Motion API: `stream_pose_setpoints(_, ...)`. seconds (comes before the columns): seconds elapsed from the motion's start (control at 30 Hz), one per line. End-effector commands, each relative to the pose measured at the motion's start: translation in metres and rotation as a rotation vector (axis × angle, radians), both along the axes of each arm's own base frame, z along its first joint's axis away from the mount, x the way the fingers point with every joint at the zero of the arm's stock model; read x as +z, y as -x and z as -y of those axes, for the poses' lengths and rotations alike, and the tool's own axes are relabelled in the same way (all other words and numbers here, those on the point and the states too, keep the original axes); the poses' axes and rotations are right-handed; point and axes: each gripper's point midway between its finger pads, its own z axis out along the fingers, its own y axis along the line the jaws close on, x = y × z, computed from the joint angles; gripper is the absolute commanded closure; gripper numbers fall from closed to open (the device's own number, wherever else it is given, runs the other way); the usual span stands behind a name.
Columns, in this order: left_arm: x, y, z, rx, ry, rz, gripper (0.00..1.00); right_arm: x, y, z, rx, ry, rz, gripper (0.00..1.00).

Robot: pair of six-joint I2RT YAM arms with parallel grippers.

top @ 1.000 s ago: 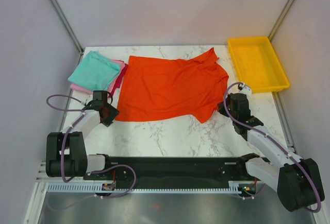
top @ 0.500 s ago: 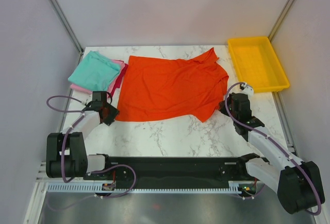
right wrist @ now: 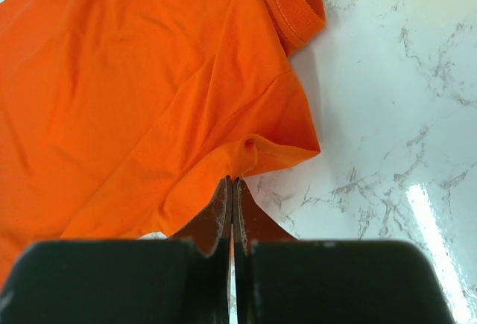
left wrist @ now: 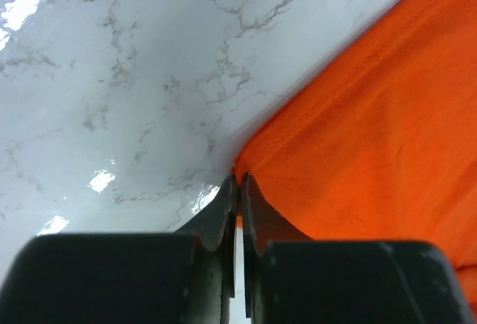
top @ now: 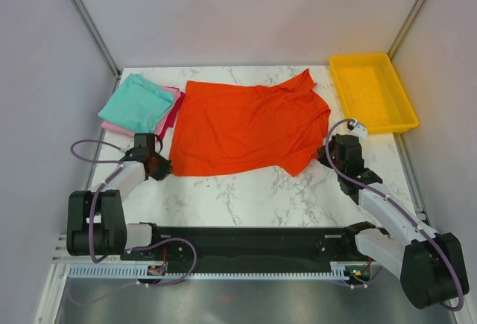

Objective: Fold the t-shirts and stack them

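Observation:
The orange-red t-shirt (top: 250, 126) lies spread flat in the middle of the marble table. My left gripper (top: 164, 167) is at its near left corner, and in the left wrist view the gripper (left wrist: 239, 182) is shut with a bit of the shirt's hem (left wrist: 313, 138) pinched at its tips. My right gripper (top: 329, 149) is at the shirt's right side; the right wrist view shows the gripper (right wrist: 232, 182) shut on a puckered fold of the orange cloth (right wrist: 149, 93). A folded teal t-shirt (top: 136, 103) lies on a pink t-shirt (top: 170, 94) at the far left.
A yellow plastic tray (top: 370, 89) stands at the far right corner. Grey walls and metal rails close in the table on the left, right and back. Bare marble (top: 246, 194) runs between the shirt and the arm bases.
My left gripper has shut on the shirt's near left corner, having stood open beside it. The right gripper has stayed shut on the shirt's right edge.

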Motion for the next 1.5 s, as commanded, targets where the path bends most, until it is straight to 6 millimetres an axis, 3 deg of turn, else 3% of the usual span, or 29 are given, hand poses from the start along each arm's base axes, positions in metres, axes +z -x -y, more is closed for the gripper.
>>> stream_pose_setpoints(0.0, -0.001, -0.001, 0.001, -0.016, -0.003, 0.004, 0.98, 0.004, -0.004, 0.004, -0.025, 0.000, 0.021, 1.00)
stream_pose_setpoints(0.13, 0.014, -0.001, -0.004, -0.006, -0.027, 0.047, 0.98, 0.011, 0.003, 0.007, -0.031, 0.000, 0.040, 1.00)
stream_pose_setpoints(0.27, 0.037, 0.000, -0.009, 0.017, -0.053, 0.129, 0.98, 0.014, 0.017, 0.022, -0.096, 0.002, 0.055, 1.00)
stream_pose_setpoints(0.3, 0.046, 0.000, -0.011, 0.023, -0.058, 0.160, 0.98, 0.006, 0.026, 0.027, -0.109, 0.012, 0.019, 1.00)
stream_pose_setpoints(0.33, 0.049, 0.002, -0.011, 0.024, -0.059, 0.166, 0.98, 0.011, 0.031, 0.030, -0.122, 0.003, 0.034, 1.00)
stream_pose_setpoints(0.4, 0.055, 0.003, -0.008, 0.018, -0.047, 0.190, 0.98, 0.001, 0.047, 0.031, -0.120, -0.002, -0.010, 1.00)
stream_pose_setpoints(0.43, 0.060, 0.003, -0.007, 0.013, -0.040, 0.208, 0.98, 0.009, 0.053, 0.032, -0.121, -0.019, 0.026, 1.00)
stream_pose_setpoints(0.5, 0.063, 0.004, -0.004, 0.003, -0.030, 0.218, 0.98, -0.002, 0.068, 0.032, -0.112, -0.028, -0.002, 1.00)
stream_pose_setpoints(0.63, 0.067, 0.010, -0.004, 0.003, -0.029, 0.201, 0.98, 0.018, 0.084, 0.022, -0.062, -0.109, 0.047, 1.00)
stream_pose_setpoints(0.77, 0.070, 0.018, -0.002, -0.005, -0.021, 0.213, 0.98, 0.043, 0.096, 0.022, -0.050, -0.125, 0.062, 1.00)
stream_pose_setpoints(0.97, 0.081, 0.035, 0.006, -0.028, 0.012, 0.247, 0.98, 0.065, 0.109, 0.022, -0.039, -0.141, 0.079, 1.00)
stream_pose_setpoints(1.23, 0.083, 0.050, 0.014, -0.014, 0.068, 0.245, 0.98, 0.089, 0.116, 0.029, -0.068, -0.146, 0.118, 1.00)
stream_pose_setpoints(1.47, 0.074, 0.041, 0.015, 0.034, 0.098, 0.142, 0.98, 0.119, 0.090, 0.041, -0.129, -0.064, 0.139, 1.00)
